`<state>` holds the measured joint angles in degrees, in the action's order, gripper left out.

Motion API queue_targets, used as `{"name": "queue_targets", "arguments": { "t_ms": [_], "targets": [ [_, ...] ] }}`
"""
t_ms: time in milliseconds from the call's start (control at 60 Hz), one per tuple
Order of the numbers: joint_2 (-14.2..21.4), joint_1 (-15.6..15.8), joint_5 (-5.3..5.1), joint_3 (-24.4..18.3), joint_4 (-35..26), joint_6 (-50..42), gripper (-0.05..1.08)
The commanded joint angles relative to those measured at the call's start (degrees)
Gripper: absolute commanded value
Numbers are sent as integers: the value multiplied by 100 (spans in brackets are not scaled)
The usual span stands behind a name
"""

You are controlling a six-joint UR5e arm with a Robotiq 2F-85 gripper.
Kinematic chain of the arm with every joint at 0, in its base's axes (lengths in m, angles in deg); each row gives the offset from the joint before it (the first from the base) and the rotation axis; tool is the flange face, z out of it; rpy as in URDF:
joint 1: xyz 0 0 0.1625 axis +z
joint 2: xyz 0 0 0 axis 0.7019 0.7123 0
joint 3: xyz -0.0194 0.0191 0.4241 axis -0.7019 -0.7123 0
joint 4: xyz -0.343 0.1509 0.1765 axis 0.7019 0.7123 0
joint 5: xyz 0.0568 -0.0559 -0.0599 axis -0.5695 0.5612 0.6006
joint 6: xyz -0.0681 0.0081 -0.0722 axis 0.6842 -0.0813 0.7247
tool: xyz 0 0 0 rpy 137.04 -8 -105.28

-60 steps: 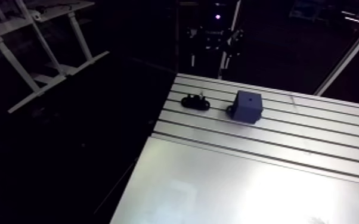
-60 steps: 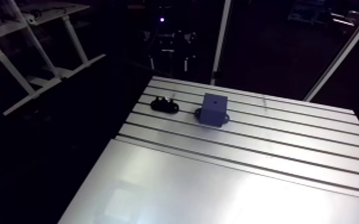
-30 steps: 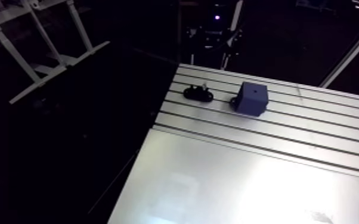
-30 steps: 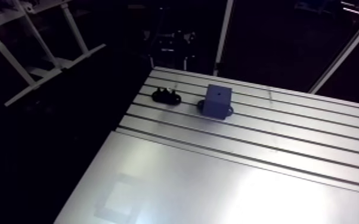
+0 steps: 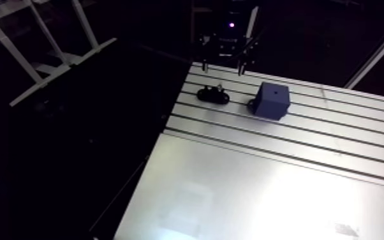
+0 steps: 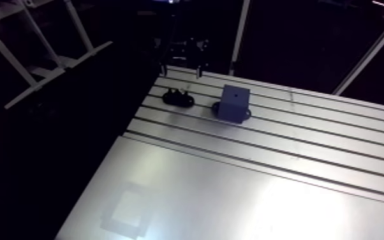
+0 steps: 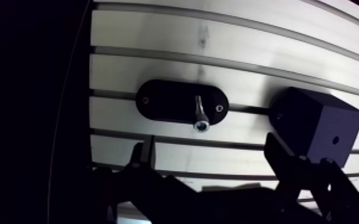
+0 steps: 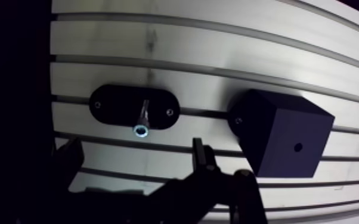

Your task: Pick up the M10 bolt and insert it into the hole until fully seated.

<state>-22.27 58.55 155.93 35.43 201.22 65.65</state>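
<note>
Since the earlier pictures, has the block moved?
No. The block sits on the same slots of the table, just as near the holder; only the camera shifted.

A slotted metal table [image 6: 245,191] carries two things near one edge; a flat black oval plate [image 7: 158,101] lies across a slot. Near it, not touching, sits a dark blue block [image 7: 319,128] with a small hole in its top

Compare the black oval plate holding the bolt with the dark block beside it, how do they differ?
The oval plate is flat and low with rounded ends; the block is tall and boxy. The plate carries the bolt; the block's hole is empty. Both are dark and sit on the slotted table.
</note>
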Motion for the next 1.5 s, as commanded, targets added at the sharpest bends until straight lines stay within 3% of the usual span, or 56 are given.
{"name": "queue_targets", "arguments": {
  "t_ms": [17,550,1017,1500],
  "targets": [
    [-63,1,1,13,20,-7,1],
    [-153,9,-8,99,126,11,2],
    [-169,36,10,198,135,11,29],
    [-205,36,10,173,144,2,43]
  ]
}}
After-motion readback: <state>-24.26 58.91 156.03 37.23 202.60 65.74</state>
